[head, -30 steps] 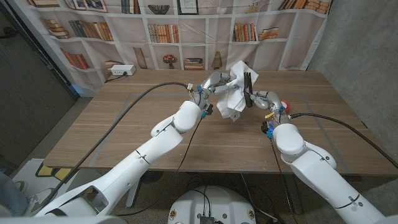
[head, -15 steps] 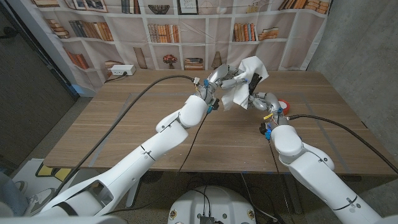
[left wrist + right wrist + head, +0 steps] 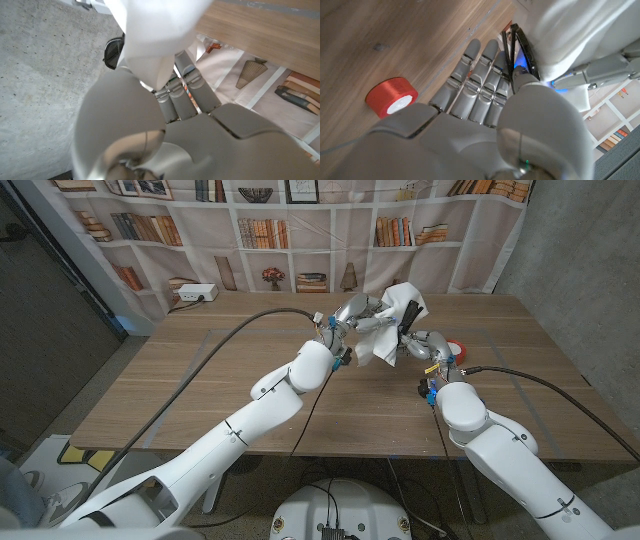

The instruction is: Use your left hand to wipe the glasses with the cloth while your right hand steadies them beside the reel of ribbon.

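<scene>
The left hand [image 3: 358, 310] grips the white cloth [image 3: 385, 330] and holds it raised over the far middle of the bench [image 3: 200, 380], pressed against the glasses [image 3: 409, 313]. They stand just right of the cloth, long axis near upright, pinched in the right hand [image 3: 418, 340]. The reel of ribbon [image 3: 456, 348] lies on the bench just right of that hand.

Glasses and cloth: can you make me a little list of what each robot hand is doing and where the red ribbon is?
left hand: holds the white cloth against the glasses
right hand: holds the black glasses up off the table
cloth: bunched in the left hand against the glasses, hanging down
reel of ribbon: red, lying on the wooden table beside the right hand
wiping: under way, judging by the cloth on the glasses
</scene>
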Controlling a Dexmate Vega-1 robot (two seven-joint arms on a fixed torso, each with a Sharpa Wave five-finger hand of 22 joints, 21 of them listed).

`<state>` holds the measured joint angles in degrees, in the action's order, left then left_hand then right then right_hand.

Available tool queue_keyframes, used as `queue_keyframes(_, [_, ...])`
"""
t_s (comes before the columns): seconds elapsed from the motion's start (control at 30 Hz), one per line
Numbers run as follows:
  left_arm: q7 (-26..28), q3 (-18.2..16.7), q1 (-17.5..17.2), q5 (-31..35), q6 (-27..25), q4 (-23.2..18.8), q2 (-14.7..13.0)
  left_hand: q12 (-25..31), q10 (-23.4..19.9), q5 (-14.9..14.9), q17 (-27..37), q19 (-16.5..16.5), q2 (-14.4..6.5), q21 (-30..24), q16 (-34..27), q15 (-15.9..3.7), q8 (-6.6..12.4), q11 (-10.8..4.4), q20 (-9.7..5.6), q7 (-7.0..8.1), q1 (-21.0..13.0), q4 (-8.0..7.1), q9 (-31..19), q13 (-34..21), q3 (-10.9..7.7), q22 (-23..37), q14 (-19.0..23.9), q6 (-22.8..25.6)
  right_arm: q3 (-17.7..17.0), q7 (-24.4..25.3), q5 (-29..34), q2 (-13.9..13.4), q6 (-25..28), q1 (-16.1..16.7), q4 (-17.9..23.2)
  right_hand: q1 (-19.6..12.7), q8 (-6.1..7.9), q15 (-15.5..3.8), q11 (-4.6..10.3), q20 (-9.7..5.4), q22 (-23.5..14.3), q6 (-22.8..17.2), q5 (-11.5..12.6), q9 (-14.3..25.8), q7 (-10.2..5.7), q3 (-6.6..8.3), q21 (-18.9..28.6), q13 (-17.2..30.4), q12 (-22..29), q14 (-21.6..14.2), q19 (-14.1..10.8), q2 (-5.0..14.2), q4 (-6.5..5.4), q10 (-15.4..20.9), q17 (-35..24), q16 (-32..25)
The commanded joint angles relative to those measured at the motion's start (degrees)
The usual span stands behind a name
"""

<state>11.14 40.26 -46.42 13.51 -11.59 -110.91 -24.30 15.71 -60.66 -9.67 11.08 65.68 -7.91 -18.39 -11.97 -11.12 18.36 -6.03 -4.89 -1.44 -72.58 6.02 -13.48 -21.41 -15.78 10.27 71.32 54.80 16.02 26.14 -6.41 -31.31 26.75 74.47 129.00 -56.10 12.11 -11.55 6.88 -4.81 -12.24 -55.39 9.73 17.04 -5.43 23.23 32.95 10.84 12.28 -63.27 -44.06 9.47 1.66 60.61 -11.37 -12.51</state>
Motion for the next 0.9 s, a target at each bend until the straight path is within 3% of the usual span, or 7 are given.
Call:
queue_keyframes(0.03, [-0.13, 0.53, -3.14, 0.47, -4.73, -2.76, -1.98, 0.24, -1.56, -0.39, 0.28, -0.10, 0.06, 0.02, -0.09, 0.09, -0.04, -0.94, 0.35, -0.39, -0.12, -0.15, -0.15, -0.24, -0.45, 0.21, 0.19, 0.88, -0.26, -0.83, -0.16, -0.56, -0.27, -0.58, -0.23, 0.08, 0.25, -1.49, -0.33, -6.69, -0.16, -0.51, 0.36, 0.16, 0.00, 0.56, 0.43, 0.17, 0.07, -0.41, 0.45, 0.38, 0.16, 0.31, -0.05, 0.18])
queue_keyframes(0.5, [3.16, 3.80, 0.03, 8.12, -3.35, -6.09, -1.16, 0.14, -1.87, -0.38, 0.38, -0.29, 0.14, 0.08, -0.11, 0.15, -0.09, -0.90, 0.67, -0.40, -0.10, -0.07, -0.16, -0.52, -0.77, 0.28, 0.15, 1.11, -0.21, -0.43, -0.51, -0.24, 0.07, 0.69, 0.06, 0.11, 0.25, -1.51, -0.38, -6.65, -0.11, -0.53, 0.36, 0.18, -0.11, 0.65, 0.67, 0.17, 0.00, -0.50, 0.60, 0.39, 0.23, 0.21, -0.07, 0.16])
queue_keyframes(0.9, [3.79, 3.87, 1.32, 10.37, -4.68, -6.42, 0.25, 0.02, -2.08, -0.35, 0.49, -0.36, 0.25, 0.08, -0.23, 0.22, -0.19, -0.81, 0.82, -0.31, -0.04, 0.00, -0.13, -0.77, -1.02, 0.33, 0.37, 1.28, -0.06, -0.33, -0.74, -0.05, 0.43, 1.10, -0.16, 0.19, 0.25, -1.47, -0.27, -6.64, -0.07, -0.47, 0.36, 0.23, -0.07, 0.68, 0.86, 0.17, 0.05, -0.50, 0.67, 0.37, 0.24, 0.39, -0.07, 0.18])
